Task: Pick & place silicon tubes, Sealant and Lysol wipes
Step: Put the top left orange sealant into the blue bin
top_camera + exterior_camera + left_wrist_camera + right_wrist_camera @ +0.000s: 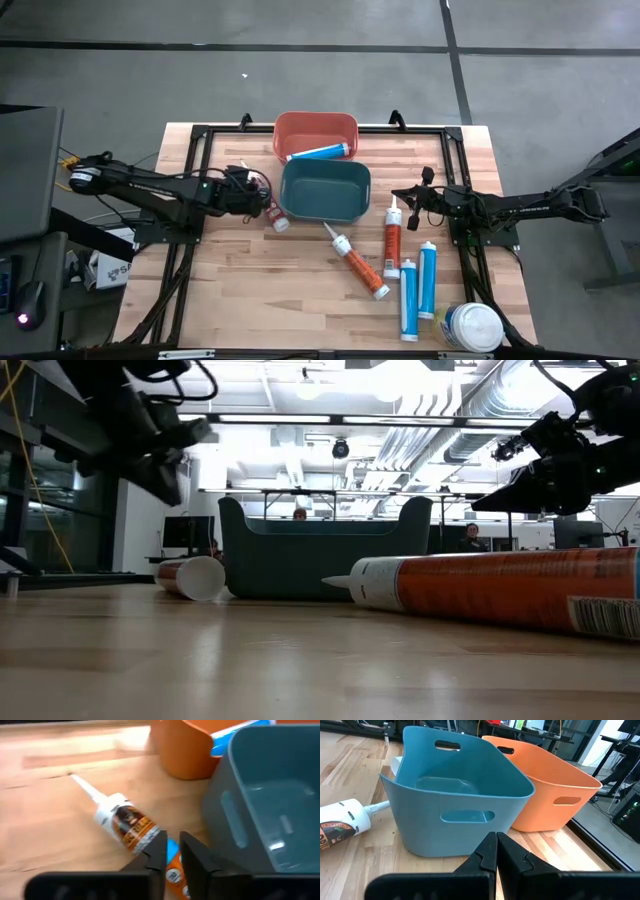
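Observation:
A short orange-and-white sealant tube (277,217) (127,822) lies on its side on the table, beside the teal bin (325,190). My left gripper (262,200) (172,852) hangs above this tube, clear of it, fingers a narrow gap apart with nothing between them. My right gripper (405,195) (496,851) waits shut to the right of the teal bin. A blue silicone tube (320,152) lies in the orange bin (316,135). The Lysol wipes canister (472,326) stands at the near right corner.
Two long orange tubes (355,262) (392,240) and two blue tubes (410,300) (428,280) lie flat on the table, near and right of the teal bin. A black frame (200,135) runs around the work area. Bare wood (260,300) shows at the near left.

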`<state>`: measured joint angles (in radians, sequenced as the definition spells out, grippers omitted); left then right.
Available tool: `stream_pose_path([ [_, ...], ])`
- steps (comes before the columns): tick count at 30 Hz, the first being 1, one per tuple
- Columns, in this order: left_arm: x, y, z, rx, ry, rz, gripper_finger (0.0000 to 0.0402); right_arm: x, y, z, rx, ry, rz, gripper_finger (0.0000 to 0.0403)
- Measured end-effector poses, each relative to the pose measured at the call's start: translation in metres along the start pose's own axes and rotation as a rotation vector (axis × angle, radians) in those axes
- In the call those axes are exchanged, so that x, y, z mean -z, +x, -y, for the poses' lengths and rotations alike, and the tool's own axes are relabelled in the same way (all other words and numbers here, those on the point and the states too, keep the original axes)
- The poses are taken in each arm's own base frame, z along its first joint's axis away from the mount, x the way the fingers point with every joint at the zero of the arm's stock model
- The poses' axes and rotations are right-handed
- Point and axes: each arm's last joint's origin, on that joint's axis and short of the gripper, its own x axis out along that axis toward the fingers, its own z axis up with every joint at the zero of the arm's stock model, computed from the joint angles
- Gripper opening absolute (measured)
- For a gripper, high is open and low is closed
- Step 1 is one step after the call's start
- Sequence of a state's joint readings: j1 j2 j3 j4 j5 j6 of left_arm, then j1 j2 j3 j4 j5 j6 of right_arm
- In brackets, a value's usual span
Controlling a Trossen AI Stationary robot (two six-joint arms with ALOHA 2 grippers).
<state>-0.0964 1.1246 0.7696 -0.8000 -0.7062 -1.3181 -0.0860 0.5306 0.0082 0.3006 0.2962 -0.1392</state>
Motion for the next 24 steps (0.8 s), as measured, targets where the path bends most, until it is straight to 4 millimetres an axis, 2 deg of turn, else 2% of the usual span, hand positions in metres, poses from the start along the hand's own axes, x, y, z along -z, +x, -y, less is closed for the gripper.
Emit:
stream_pose_path([
  [7,-0.002,0.002,-0.001,-0.004,-0.109,-0.004,0.0179,0.0,0.0,0.0,-0.014,0.001,0.005,0.0],
  [11,-0.008,0.007,-0.003,-0.032,-0.208,0.0,0.0228,0.0,0.0,-0.001,-0.018,0.0,0.003,0.0],
  [16,-0.021,0.016,-0.007,-0.04,-0.32,-0.044,0.0257,0.0,0.0,0.0,-0.018,0.001,0.005,0.0],
  [24,-0.036,0.03,-0.014,-0.046,-0.443,-0.18,0.0261,0.0,0.0,0.0,-0.018,0.001,0.006,0.0],
])
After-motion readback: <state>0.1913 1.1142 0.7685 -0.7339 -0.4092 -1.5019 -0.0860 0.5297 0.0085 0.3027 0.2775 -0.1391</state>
